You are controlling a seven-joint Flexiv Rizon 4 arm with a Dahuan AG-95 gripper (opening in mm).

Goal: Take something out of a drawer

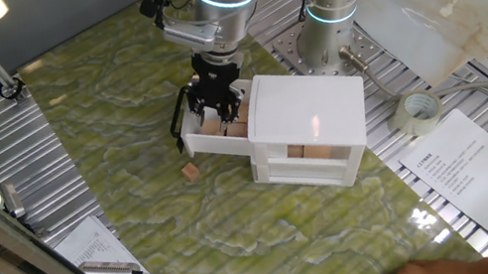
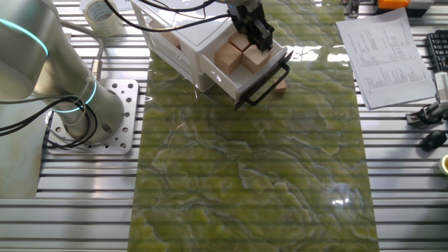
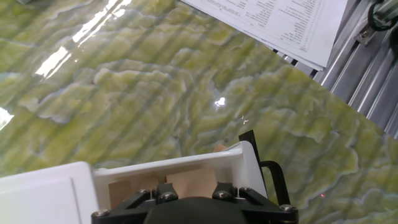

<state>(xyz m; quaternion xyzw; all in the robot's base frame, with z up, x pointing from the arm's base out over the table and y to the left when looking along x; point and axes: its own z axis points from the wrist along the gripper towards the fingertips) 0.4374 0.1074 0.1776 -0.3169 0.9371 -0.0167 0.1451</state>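
Risk: black two-finger gripper (image 2: 256, 31), jaw state indeterminable, may jam against packed light-brown wooden cubes (image 2: 229, 57) in the open white plastic drawer (image 2: 241, 78), dragging the cabinet (image 1: 312, 120).

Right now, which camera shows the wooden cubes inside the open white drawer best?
The other fixed view: it looks down into the white plastic drawer, showing light-brown wooden cubes beside the black gripper. One fixed view shows them partly hidden by the gripper. The hand view catches only slivers.

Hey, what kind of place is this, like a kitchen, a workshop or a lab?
Most likely a robotics lab bench. The silver robot arm is bolted to a ribbed aluminium table, a green marbled mat serves as the work surface, and printed sheets of paper lie beside it.
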